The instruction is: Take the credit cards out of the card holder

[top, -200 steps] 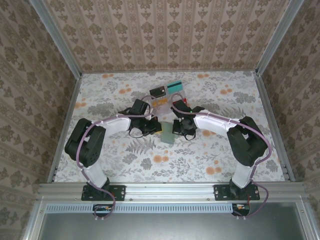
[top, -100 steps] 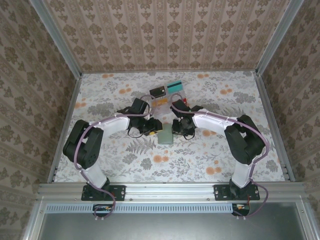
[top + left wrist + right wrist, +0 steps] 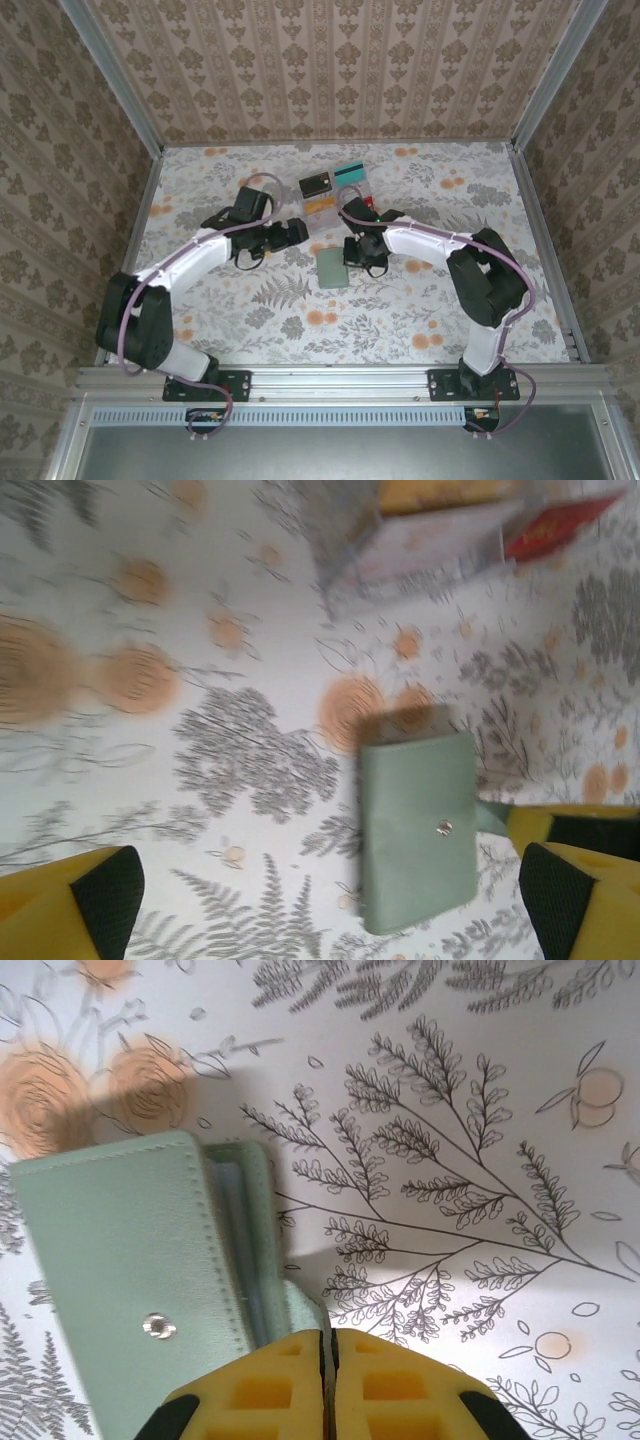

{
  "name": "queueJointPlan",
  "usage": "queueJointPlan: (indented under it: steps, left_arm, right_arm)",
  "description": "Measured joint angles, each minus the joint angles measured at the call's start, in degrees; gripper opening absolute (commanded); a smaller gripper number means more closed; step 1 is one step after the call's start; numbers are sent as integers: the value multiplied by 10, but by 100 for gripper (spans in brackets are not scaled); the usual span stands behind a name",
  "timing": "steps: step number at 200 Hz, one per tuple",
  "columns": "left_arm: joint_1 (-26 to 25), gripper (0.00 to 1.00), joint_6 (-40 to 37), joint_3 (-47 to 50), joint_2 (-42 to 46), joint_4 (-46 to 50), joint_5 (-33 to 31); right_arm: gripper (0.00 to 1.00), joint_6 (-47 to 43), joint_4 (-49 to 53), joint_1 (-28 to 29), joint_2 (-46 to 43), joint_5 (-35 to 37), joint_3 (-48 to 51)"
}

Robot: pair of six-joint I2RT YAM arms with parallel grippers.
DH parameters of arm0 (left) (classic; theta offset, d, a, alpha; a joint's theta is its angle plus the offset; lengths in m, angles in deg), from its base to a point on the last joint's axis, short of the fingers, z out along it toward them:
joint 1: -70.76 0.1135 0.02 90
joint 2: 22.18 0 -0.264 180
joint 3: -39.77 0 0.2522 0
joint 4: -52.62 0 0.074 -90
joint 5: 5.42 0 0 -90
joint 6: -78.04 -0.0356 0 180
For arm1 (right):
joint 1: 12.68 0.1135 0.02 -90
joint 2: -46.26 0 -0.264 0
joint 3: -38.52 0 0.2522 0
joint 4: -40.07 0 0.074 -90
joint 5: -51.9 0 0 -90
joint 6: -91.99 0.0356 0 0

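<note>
One card holder (image 3: 333,268) lies flat on the floral table (image 3: 200,200), about midway between left and right and nearer than the cards. It is folded, with its grey-green outer panel and one small metal snap (image 3: 443,828) facing up. In the right wrist view a strip of pale bluish inner pocket (image 3: 243,1250) shows along its right edge.

Four credit cards lie outside it, grouped just beyond it on the far side. One is the dark card (image 3: 316,184), and one is the teal card (image 3: 349,172), which sits to its right. One is the orange-yellow card (image 3: 322,206), nearer than the dark one, and one is the red card (image 3: 560,530), to the right of the orange-yellow one. The orange-yellow card rests on clear plastic boxes (image 3: 410,550); how many boxes there are cannot be made out.

Two grippers are over the table. The left gripper (image 3: 298,232) hangs left of and slightly beyond the card holder, apart from it. Its two fingers (image 3: 105,900) are spread wide and released, with nothing between them. The right gripper (image 3: 352,258) is at the card holder's right edge. Its two yellow fingertips (image 3: 270,1385) are clenched together with only a hairline seam between them. They pinch a thin flap of the card holder at that edge.
</note>
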Motion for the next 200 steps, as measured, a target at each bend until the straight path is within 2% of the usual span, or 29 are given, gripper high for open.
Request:
queueJointPlan:
  steps: [38,74,134,172,200]
  left_arm:
    - [76,100,14,49,58,-3,-17]
    - [117,100,49,102,106,-28,-10]
    - [133,100,74,117,119,-36,7]
    - [135,97,80,128,122,-49,36]
    - [130,91,82,128,109,-73,74]
  right_arm:
    - [8,-19,3,25,-38,9,-23]
    - [8,-35,-7,66,-47,4,-63]
    - [8,-43,-38,78,-40,-31,-82]
    - [8,-40,-24,69,-39,-8,-81]
    - [8,-30,-19,35,-41,13,-54]
